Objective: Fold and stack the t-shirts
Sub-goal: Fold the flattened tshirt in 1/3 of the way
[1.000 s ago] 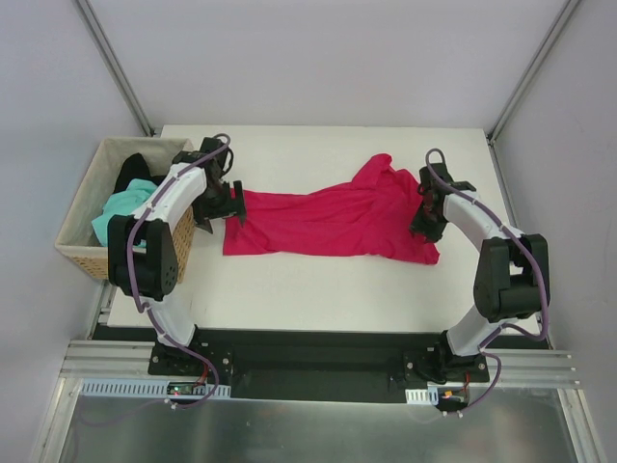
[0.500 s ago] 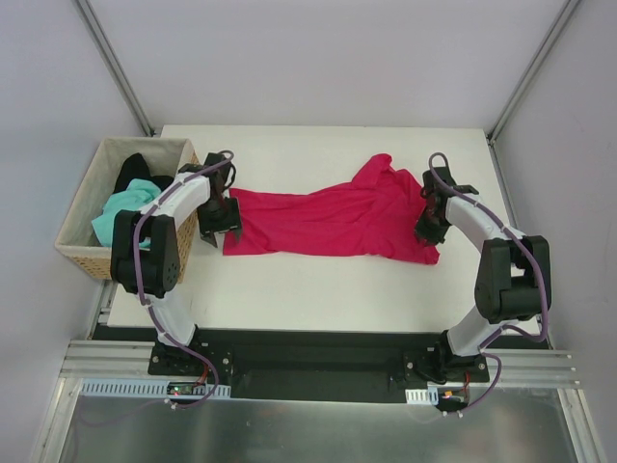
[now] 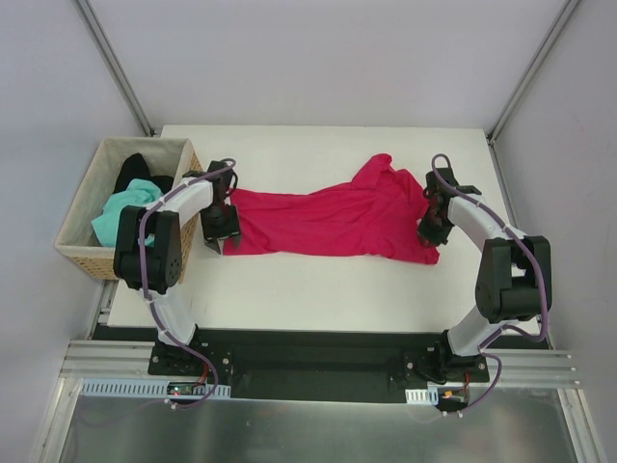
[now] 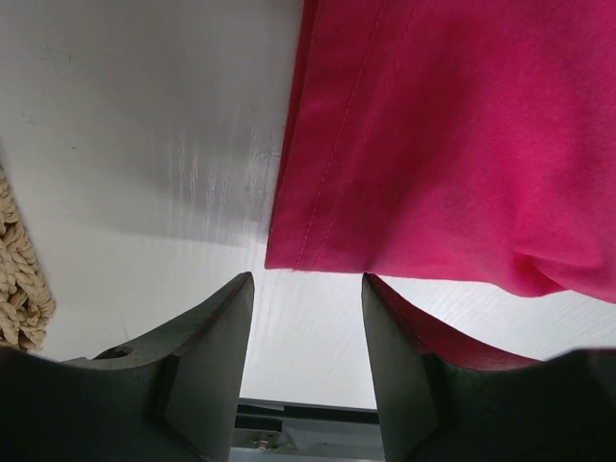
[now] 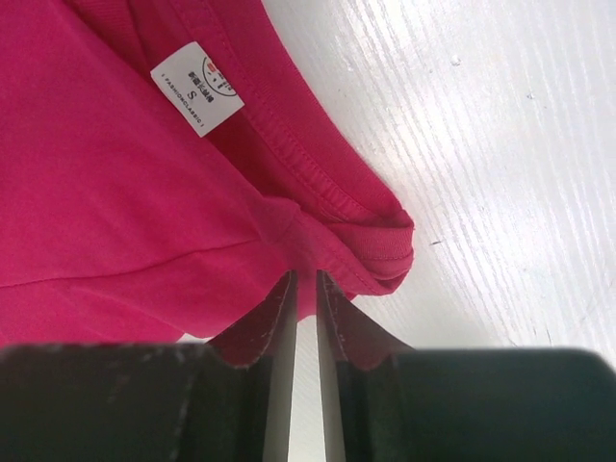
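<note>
Tag: on the white neck label (image 5: 197,89) I read S, finer print illegible | crimson t-shirt (image 3: 328,222) spread across centre of top view | left gripper (image 4: 308,281) low at hem corner, jaws apart | right gripper (image 5: 305,279) at right end, nearly closed just above collar fold

The top external camera hangs high above the crimson t-shirt (image 3: 328,220), behind the arm bases (image 3: 178,357), and looks down on the whole table (image 3: 318,289). The left wrist camera sits close over the shirt's hem corner nearest the wicker basket (image 3: 82,256), facing down. The right wrist camera sits equally close over the collar end, by the white label (image 5: 197,89). All three views share the shirt.
</note>
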